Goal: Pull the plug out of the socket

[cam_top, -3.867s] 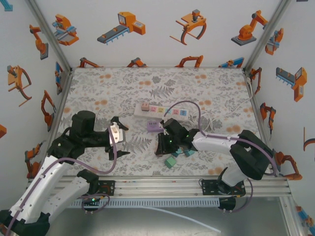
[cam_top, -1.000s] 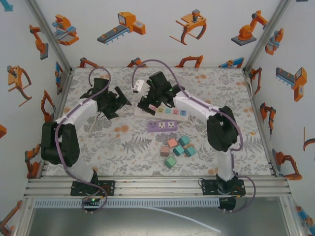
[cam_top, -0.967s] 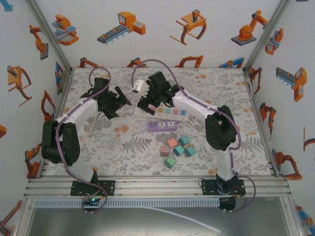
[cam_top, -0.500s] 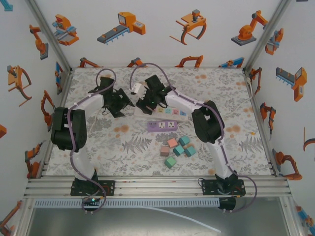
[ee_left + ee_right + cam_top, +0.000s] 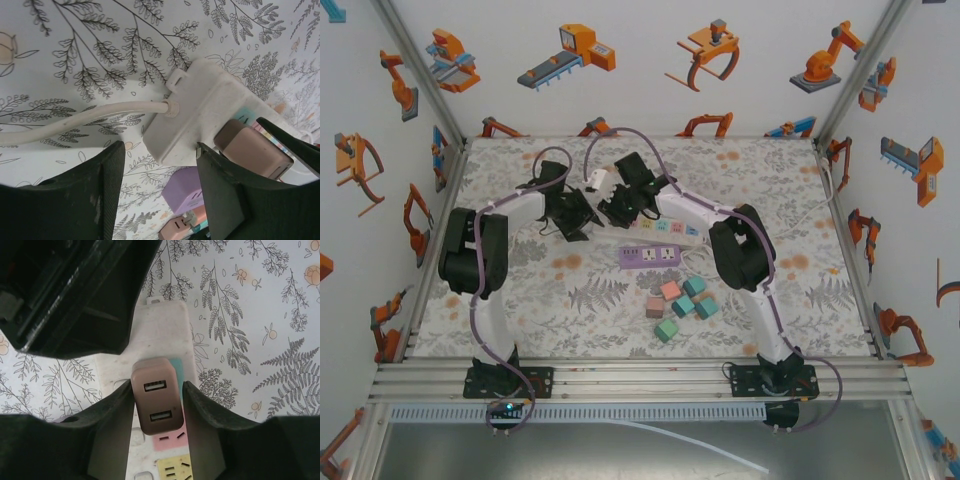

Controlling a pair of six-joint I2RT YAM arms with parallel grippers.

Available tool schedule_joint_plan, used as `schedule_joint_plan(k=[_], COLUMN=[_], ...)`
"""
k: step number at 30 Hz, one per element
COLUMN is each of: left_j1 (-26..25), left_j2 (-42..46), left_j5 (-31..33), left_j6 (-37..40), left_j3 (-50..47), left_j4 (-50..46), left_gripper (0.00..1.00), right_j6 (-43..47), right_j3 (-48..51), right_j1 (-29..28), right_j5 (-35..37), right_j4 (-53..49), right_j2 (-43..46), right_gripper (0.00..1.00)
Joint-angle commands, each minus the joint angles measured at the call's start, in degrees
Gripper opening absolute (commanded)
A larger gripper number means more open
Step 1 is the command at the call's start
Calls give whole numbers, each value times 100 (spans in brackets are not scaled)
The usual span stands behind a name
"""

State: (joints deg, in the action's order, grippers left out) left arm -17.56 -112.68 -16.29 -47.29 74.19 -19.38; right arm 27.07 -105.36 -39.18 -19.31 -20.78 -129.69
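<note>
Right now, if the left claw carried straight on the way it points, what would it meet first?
Probably the cable end of the white power strip, which lies straight ahead inside the open left claw. The brown plug sits off to the side, though depth is unclear.

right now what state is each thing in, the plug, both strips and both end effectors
plug: seated in the white power strip's end socket, not yet pulled
white power strip: lying flat, cord attached
right end effector: shut on the plug's sides
left end effector: open, straddling the white power strip's cord end
purple power strip: lying flat, apart from both end effectors
</note>
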Motion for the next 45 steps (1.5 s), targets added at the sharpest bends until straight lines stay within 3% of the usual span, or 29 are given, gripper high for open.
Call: schedule_joint_plan(k=[1,4,11,33,45], left_j1=[-71,-107,-175,-132,-107], left_j2=[-200,-228,-236,-237,-155], left_j5=[273,334,541,730,698], left_j6=[-44,-43,-122,-272,-264], left_j3=[36,-1,-45,-168,-181], left_j4=[-228,-257,-293,-341,-283], left_gripper=[53,52,52,53,54], right_j6=[113,123,99,-492,-502], right_j3=[15,-18,-164,335,543], right_j1=[24,29,24,265,341], right_j5=[-166,-221,-462,-1229,-983], right_j4=[3,3,-6,1023,1154], right_j2=[73,106,222,728,1002], right_gripper=[40,37,22,11,10])
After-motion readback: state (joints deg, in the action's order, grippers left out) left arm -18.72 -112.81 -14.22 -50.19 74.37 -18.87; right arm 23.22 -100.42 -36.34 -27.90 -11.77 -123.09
